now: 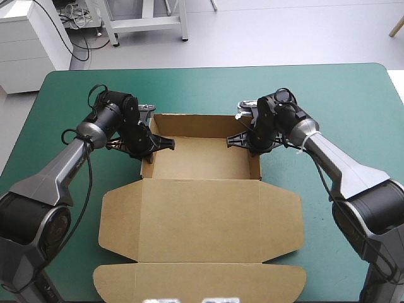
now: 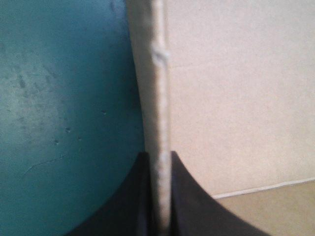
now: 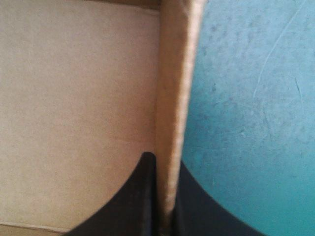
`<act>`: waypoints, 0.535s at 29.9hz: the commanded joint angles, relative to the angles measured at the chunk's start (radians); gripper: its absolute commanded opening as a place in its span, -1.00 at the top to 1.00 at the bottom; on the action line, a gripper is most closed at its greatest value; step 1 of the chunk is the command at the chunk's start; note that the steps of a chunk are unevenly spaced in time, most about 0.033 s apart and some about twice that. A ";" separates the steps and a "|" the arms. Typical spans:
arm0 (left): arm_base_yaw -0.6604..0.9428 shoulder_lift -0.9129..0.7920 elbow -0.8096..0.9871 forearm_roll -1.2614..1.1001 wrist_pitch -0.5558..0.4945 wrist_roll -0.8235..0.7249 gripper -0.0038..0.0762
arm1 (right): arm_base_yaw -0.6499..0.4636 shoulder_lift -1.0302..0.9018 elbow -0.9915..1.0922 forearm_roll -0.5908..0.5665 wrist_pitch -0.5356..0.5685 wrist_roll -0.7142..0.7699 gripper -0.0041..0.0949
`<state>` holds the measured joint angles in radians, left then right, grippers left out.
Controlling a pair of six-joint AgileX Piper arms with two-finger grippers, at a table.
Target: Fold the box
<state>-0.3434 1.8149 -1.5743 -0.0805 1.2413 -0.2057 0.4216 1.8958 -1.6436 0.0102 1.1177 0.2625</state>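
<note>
As my left gripper (image 2: 160, 196) clamps the box's (image 1: 201, 165) left wall (image 2: 156, 98), my right gripper (image 3: 166, 196) clamps the right wall (image 3: 174, 98). Each wall runs straight ahead between my fingers (image 2: 189, 204).

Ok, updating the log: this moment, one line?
box: open tray, lid flat | left gripper: shut on left wall | right gripper: shut on right wall

box (image 1: 199, 214) flap cropped, wall edge (image 2: 159, 98) blurred
</note>
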 commanded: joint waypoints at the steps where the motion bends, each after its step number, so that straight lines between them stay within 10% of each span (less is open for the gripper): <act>1: 0.001 -0.046 -0.034 0.031 -0.031 0.019 0.92 | -0.010 -0.043 -0.012 -0.055 0.022 -0.028 0.96; 16: 0.001 0.001 -0.030 0.009 -0.054 0.075 0.92 | -0.010 -0.011 -0.012 -0.055 -0.009 -0.025 0.96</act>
<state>-0.3425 1.8585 -1.5753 -0.0748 1.2350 -0.1604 0.4216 1.9033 -1.6449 0.0113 1.1076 0.2687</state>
